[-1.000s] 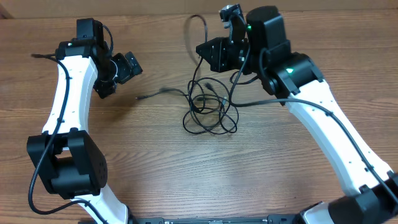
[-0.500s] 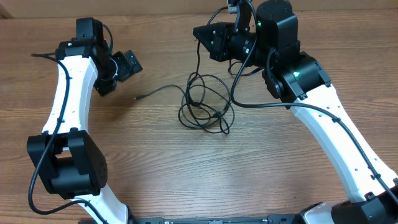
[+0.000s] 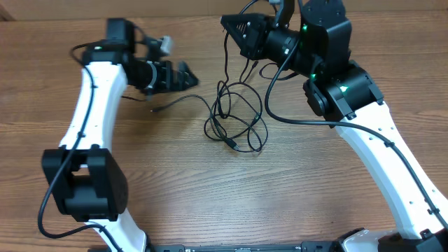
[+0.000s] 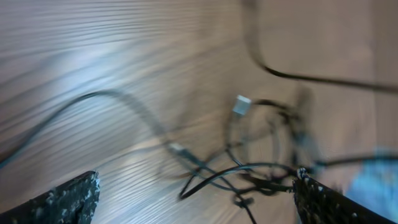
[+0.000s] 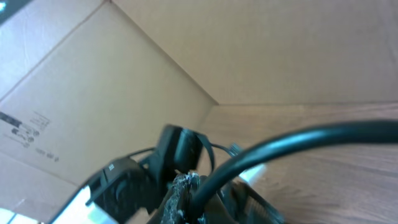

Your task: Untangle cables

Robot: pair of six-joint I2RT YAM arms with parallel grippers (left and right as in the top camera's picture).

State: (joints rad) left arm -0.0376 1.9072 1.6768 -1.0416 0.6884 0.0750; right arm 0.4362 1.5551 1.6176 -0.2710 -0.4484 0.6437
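Note:
The cables point(image 3: 234, 119) lie as a loose black tangle on the wooden table point(image 3: 210, 203) at mid-table. One strand rises from the tangle to my right gripper point(image 3: 229, 26), which is shut on it near the back edge. In the right wrist view this cable point(image 5: 298, 143) runs out of the closed right gripper point(image 5: 189, 193). A free plug end point(image 3: 155, 110) trails left. My left gripper point(image 3: 187, 77) stands open just left of the tangle, pointing at it. The left wrist view is blurred: the cables point(image 4: 249, 168) and a silver plug point(image 4: 241, 104) lie ahead of the wide left gripper point(image 4: 196, 205).
A cardboard wall point(image 3: 70, 8) runs along the table's back edge, close behind the right gripper, and the cardboard point(image 5: 93, 74) fills much of the right wrist view. The right arm's own thick wire point(image 3: 280, 105) loops beside the tangle.
My left gripper has swung right, toward the tangle. The right gripper has risen toward the back edge with its cable, drawing that strand up and shifting the loops slightly.

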